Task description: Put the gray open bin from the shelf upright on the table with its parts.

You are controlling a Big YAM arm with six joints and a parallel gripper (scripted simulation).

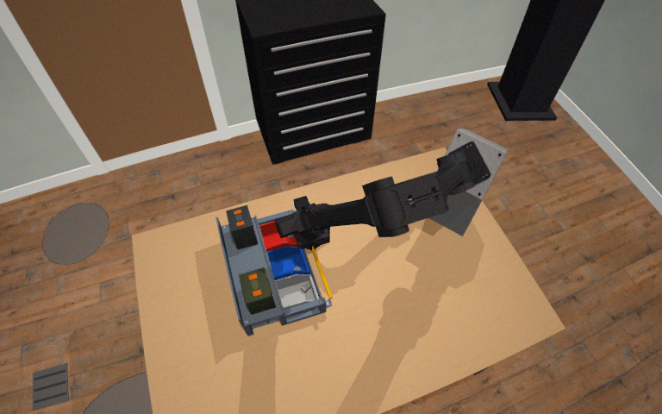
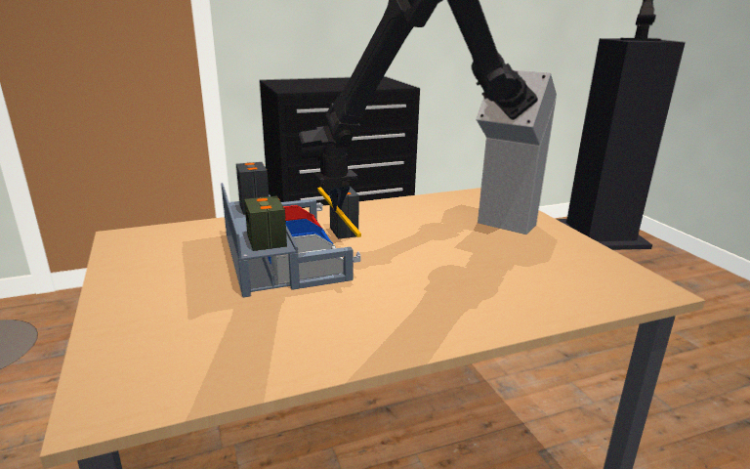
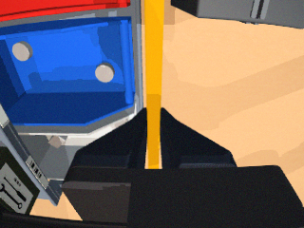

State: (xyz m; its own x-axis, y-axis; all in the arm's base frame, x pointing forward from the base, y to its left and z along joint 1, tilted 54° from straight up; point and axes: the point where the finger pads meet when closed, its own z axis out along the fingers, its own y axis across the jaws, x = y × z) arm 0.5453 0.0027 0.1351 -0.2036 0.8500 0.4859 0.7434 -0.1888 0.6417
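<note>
A black end effector (image 3: 152,152) is clamped on a thin yellow bar (image 1: 321,272) – tilted, one end raised beside the shelf (image 1: 229,266). The gray bin (image 1: 297,290) sits in the shelf's end slot on the surface (image 1: 415,316), beside a blue bin (image 1: 289,261).

The top view looks steeply down from high over the table (image 1: 439,312); the exterior view faces it from the near side, farther back — both share the shelf (image 1: 229,263); the wrist view sits close, looking down.
</note>
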